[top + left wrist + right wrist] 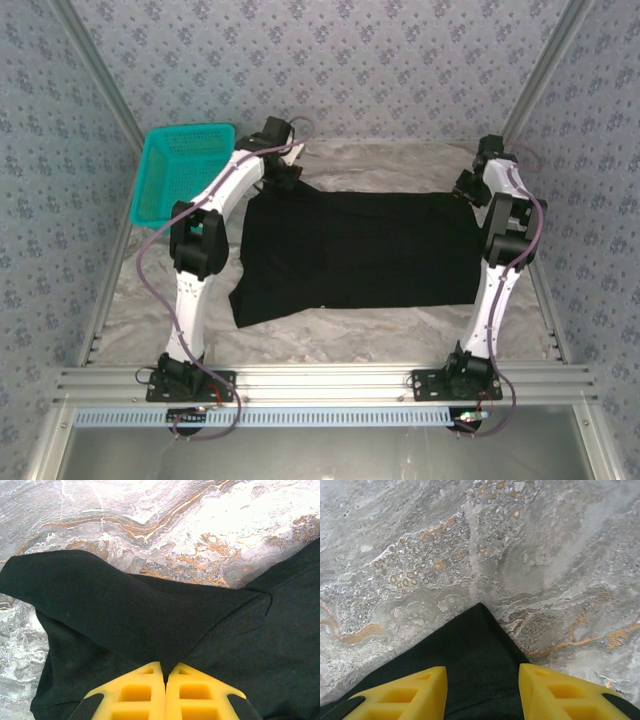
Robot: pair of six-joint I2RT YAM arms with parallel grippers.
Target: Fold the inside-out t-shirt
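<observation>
The inside-out t-shirt (360, 255) lies spread flat and black on the marbled table, no print showing. At its far left corner my left gripper (288, 178) is raised above the table. In the left wrist view that gripper (166, 666) is shut, and a raised ridge of the t-shirt (125, 610) is pinched between its yellow fingers (135, 692). My right gripper (468, 187) sits at the shirt's far right corner. In the right wrist view it (482, 670) stands open, and the pointed corner of the t-shirt (475, 645) lies between the two yellow fingers (555, 695), apart from both.
A teal mesh basket (180, 170) stands at the far left, just beside the left arm. Bare marbled table (340, 325) runs along the near side of the shirt. Metal frame rails (330, 380) edge the table at the front.
</observation>
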